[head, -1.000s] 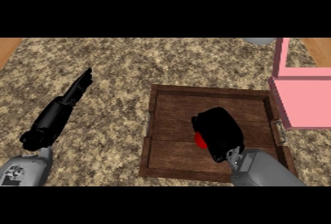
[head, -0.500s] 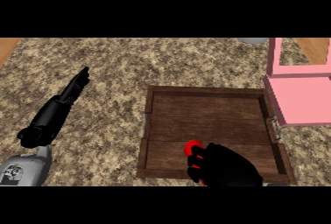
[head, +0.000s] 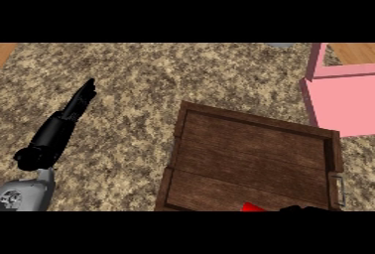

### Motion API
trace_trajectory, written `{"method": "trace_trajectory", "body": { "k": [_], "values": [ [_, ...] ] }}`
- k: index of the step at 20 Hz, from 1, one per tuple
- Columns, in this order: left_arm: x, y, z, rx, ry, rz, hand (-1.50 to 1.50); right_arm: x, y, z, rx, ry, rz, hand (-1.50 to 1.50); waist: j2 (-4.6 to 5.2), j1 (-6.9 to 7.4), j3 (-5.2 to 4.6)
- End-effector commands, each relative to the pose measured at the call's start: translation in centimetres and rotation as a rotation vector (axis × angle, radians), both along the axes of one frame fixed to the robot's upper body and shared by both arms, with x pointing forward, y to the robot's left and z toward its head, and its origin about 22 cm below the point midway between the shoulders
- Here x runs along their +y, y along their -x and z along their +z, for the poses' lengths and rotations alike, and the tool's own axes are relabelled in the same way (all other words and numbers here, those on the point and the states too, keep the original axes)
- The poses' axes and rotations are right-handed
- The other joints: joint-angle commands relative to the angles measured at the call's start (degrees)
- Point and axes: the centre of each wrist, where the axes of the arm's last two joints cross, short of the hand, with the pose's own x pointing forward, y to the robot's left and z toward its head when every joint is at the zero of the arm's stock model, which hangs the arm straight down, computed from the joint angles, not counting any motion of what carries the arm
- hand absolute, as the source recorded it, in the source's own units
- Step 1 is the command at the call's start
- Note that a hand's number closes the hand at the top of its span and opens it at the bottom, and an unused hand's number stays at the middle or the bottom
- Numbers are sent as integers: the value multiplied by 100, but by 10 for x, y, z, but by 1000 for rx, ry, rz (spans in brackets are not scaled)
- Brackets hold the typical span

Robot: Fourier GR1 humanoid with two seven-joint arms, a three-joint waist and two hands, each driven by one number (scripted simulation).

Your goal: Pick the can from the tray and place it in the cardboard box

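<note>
No brand, label or writing can be read on anything here. The can [head: 253, 207] shows only as a small bright red sliver at the very bottom of the view, over the near edge of the wooden tray [head: 253, 130], so its shape and any print on it cannot be made out. Just to its right, a scrap of the black right robot hand [head: 306, 209] pokes up from the lower edge; too little of it shows to tell whether its fingers are apart, together or clamped on the can. The tray is dark brown, with raised walls and a small metal handle on its right side, and it sits slightly askew on the speckled stone desk [head: 154, 79]. The pink cardboard box [head: 343, 101] stands at the right of the view, just beyond the tray's far right corner, its flaps open. Over on the left, well apart from the tray, the left robot hand [head: 79, 101] rests above the desk on its grey forearm, fingers straight and close together, pointing away, holding nothing.
</note>
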Motion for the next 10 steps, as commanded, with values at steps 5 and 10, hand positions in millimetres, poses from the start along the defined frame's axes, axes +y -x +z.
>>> {"method": "trace_trajectory", "body": {
  "k": [5,10],
  "values": [
    [9,15,-7,17,-10,19,0,-62,-2,40,-49,-259,-98,150,-16,-56,-10],
    [8,4,5,-13,-6,-7,0,-98,-22,66,56,-440,-344,150,18,-18,-28]
  ]
}}
